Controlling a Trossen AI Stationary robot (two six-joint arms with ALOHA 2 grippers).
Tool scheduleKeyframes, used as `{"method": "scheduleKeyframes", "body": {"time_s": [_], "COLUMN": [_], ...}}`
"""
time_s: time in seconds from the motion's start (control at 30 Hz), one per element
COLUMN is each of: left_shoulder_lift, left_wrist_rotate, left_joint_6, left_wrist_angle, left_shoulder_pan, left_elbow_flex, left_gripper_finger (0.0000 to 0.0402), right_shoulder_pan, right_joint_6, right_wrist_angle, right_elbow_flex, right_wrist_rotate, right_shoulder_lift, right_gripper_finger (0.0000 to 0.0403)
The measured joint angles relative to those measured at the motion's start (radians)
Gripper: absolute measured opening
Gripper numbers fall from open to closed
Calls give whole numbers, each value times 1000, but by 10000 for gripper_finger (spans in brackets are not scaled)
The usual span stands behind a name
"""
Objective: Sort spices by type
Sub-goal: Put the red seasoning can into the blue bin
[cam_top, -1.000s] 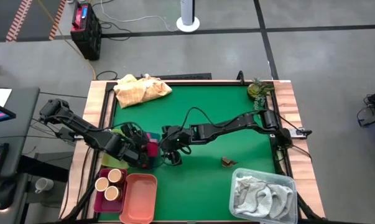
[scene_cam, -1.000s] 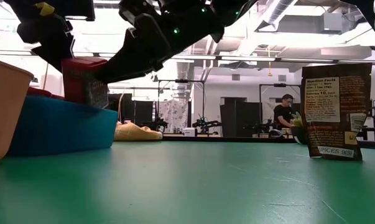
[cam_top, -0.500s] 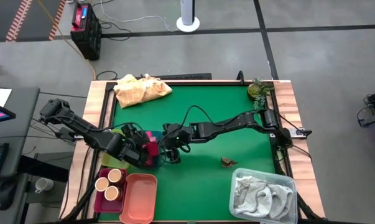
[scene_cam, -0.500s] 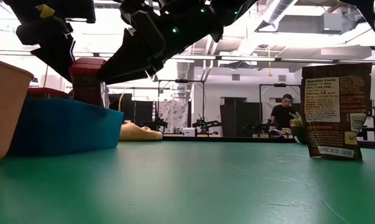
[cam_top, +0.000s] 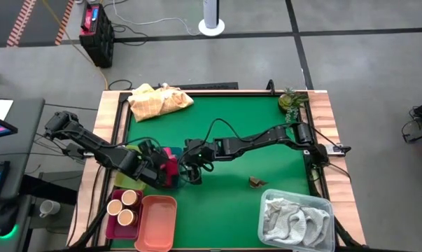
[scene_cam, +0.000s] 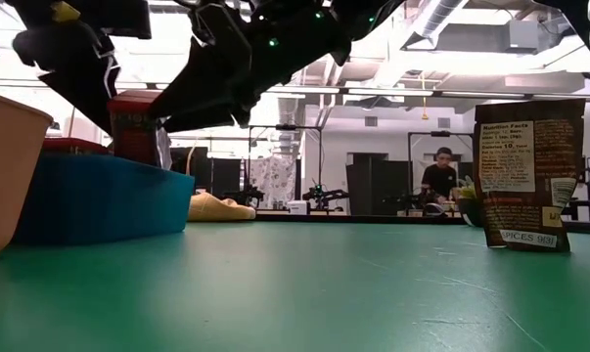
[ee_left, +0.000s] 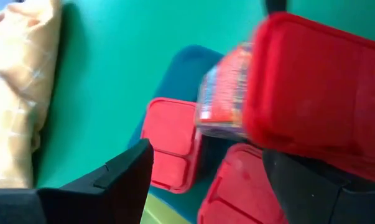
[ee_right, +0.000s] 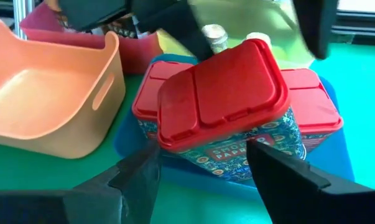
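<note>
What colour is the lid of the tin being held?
Red lid on a patterned teal tin; clearest in the right wrist view.

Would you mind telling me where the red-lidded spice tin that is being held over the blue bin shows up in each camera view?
High view: red-lidded tin left of centre, at the left gripper.
Low view: tin upper left, above the blue bin.
Left wrist view: tin fills the right side, close up.
Right wrist view: tin in the centre, lid facing the camera.
Shared landmark: the blue bin, under the tin in all four views.
</note>
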Motion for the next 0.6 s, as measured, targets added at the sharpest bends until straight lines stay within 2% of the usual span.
{"method": "scheduleKeyframes", "body": {"time_s": [0.07, 0.23, 0.43, 0.53, 0.6], "left_shoulder_lift": [0, 0, 0, 0, 0], "left_wrist_rotate": [5, -84, -122, -140, -111], "left_joint_6": [36, 125, 251, 250, 232], "left_wrist_angle": [3, -8, -9, -7, -7], "left_shoulder_pan": [0, 1, 2, 2, 2], "left_elbow_flex": [0, 0, 0, 0, 0], "left_gripper_finger": [290, 290, 290, 290, 290], "right_shoulder_pan": [0, 3, 14, 17, 19], "right_joint_6": [21, 74, 96, 105, 116], "right_wrist_angle": [2, 17, 7, 3, 5], "right_elbow_flex": [0, 0, 0, 0, 0], "right_wrist_rotate": [0, 3, 3, 0, 0], "right_shoulder_lift": [0, -1, -1, -1, -1], "right_gripper_finger": [277, 277, 277, 277, 277]}}
